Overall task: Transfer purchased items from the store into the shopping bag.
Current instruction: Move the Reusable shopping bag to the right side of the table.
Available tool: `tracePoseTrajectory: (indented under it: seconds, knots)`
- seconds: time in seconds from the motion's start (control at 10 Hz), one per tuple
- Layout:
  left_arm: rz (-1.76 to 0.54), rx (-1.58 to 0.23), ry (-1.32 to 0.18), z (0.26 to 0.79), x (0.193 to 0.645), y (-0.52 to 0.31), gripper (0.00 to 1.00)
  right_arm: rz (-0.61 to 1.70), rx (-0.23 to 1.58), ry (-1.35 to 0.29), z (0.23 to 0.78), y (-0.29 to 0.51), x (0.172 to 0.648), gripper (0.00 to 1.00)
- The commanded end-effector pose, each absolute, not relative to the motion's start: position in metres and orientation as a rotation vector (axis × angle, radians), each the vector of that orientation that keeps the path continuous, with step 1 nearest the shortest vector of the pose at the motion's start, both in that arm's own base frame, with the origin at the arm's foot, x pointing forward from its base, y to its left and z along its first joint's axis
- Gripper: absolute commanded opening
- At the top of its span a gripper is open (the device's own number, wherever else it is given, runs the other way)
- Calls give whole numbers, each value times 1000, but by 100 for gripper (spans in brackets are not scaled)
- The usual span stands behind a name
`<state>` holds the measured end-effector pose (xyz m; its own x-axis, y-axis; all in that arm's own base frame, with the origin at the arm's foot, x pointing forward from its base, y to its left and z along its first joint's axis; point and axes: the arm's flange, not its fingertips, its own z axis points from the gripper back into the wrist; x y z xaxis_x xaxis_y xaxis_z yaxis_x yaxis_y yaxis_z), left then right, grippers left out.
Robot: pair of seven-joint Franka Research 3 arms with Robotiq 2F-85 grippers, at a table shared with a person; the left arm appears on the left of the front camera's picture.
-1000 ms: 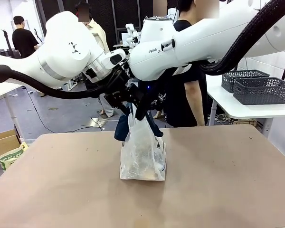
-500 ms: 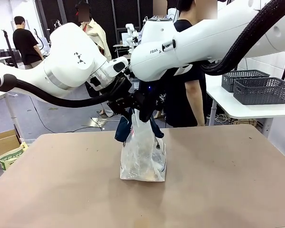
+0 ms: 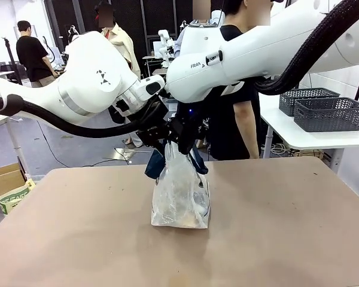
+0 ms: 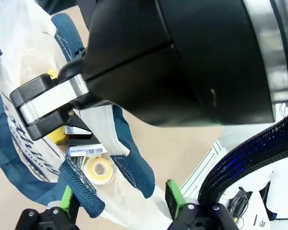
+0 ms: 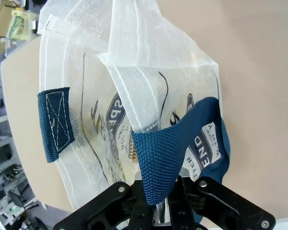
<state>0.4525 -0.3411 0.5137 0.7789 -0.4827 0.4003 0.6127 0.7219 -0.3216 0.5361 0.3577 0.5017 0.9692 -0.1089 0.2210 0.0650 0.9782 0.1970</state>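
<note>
Tan table (image 3: 299,239), 2 grey baskets (image 3: 323,107) at 2 o'clock. Shopping bag (image 3: 180,197) upright mid-table; right gripper (image 5: 156,203) clamping its navy strap handle (image 5: 158,158), left gripper (image 4: 120,201) spread around another. Left arm nudged downward since 1 second ago.

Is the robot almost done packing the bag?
Looks nearly done. Small goods, such as a yellow tape roll, already lie inside the shopping bag standing on the table. Right now the right end effector pinches a navy handle, while the left end effector sits open around the other strap. Whether more items remain, I cannot tell.
</note>
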Motion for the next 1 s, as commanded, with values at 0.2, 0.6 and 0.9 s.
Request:
tracePoseTrajectory:
  seconds: [0.2, 0.6, 0.9]
  knots:
    - [-635, -388, -285, 506, 448, -352, 21, -78, 218, -241, 504, 360, 526, 0]
    - [-643, -361, -295, 511, 447, -344, 0, -76, 221, -237, 503, 360, 527, 0]
    - [-640, -361, -300, 513, 447, -341, 0, -77, 229, -236, 504, 359, 527, 0]
